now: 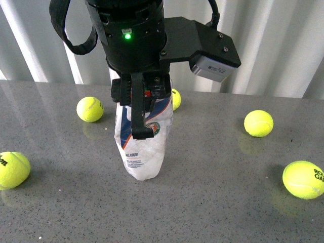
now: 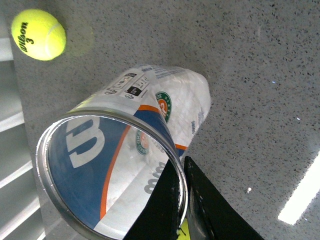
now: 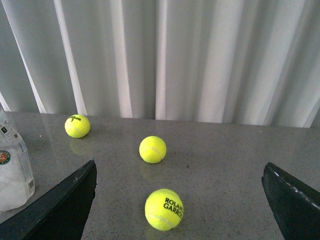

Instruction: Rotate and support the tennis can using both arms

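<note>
Front view: the can [image 1: 144,149] is hanging tilted above the table [image 1: 217,197], the left gripper [image 1: 145,126] pinching its top. Left wrist view: looking empty, it is likely light, thin-walled, slick; the stiff rim [image 2: 100,116] is offering the firmest hold. Right wrist view: the right gripper [image 3: 179,172] is gaping, holding nothing

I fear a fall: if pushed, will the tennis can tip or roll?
Probably tips easily: the tennis can hangs tilted, off its narrow base. It looks empty through its open mouth, so likely light. Lying down, its round wall would probably roll.
</note>
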Robot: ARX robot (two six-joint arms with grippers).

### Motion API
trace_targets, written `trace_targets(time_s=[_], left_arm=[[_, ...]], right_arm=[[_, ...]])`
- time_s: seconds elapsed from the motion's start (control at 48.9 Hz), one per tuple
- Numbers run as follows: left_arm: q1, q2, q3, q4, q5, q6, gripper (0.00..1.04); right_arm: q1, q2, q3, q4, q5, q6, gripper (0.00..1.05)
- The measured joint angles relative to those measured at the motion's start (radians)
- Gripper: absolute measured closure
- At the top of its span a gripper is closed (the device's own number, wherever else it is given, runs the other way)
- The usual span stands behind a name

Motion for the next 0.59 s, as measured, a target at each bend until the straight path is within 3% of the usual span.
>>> trace_targets(time_s=[0.225,0.368,0.593], left_arm=[[-0.006,-0.005,-0.026,0.015,0.0,-0.008,1.01],[-0.006,-0.003,-0.031,0.015,0.01,-0.022,0.75],[-0.003,-0.004,-0.021,0.003,0.01,-0.029,0.43]], right_arm=[[0.0,0.0,0.0,0.0,0.0,0.0,0.07],[0.0,0.0,0.0,0.0,0.0,0.0,0.07],[0.0,0.0,0.0,0.0,0.0,0.0,0.07]])
